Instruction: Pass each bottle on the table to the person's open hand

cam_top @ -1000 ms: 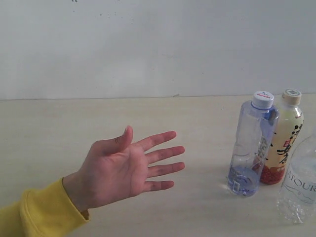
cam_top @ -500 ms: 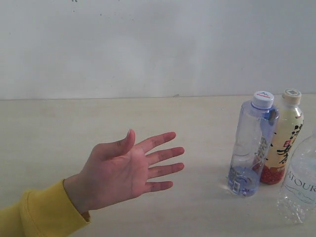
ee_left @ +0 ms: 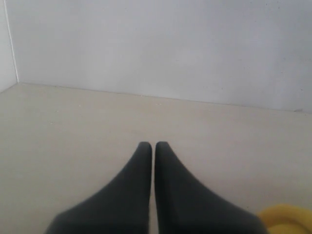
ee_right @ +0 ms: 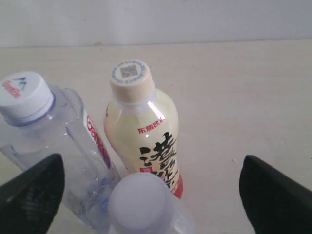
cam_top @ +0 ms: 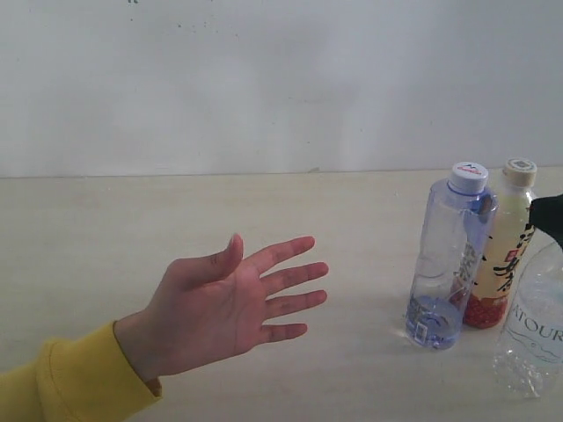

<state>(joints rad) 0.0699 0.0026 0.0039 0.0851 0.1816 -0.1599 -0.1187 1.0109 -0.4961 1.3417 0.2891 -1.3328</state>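
Three bottles stand together at the right of the table (cam_top: 106, 220): a blue-tinted clear bottle (cam_top: 444, 264) with a white cap, a pale yellow bottle (cam_top: 508, 251) with black calligraphy, and a clear lettered bottle (cam_top: 532, 334) cut by the frame edge. The person's open hand (cam_top: 233, 308) hovers palm up at centre left, with a yellow cuff. My right gripper (ee_right: 152, 158) is open above the clear bottle's cap (ee_right: 141, 202), one finger on each side and clear of it. A black fingertip (cam_top: 551, 215) shows in the exterior view. My left gripper (ee_left: 152, 145) is shut and empty over bare table.
A plain white wall (cam_top: 281, 79) runs along the far edge of the table. In the right wrist view, the blue-tinted bottle (ee_right: 48, 126) and the yellow bottle (ee_right: 141, 131) stand just beyond the clear one. The yellow sleeve (ee_left: 285, 219) shows in a corner of the left wrist view.
A black fingertip of my right gripper has come into the exterior view at the right edge, above the clear bottle. The hand and bottles have hardly moved.
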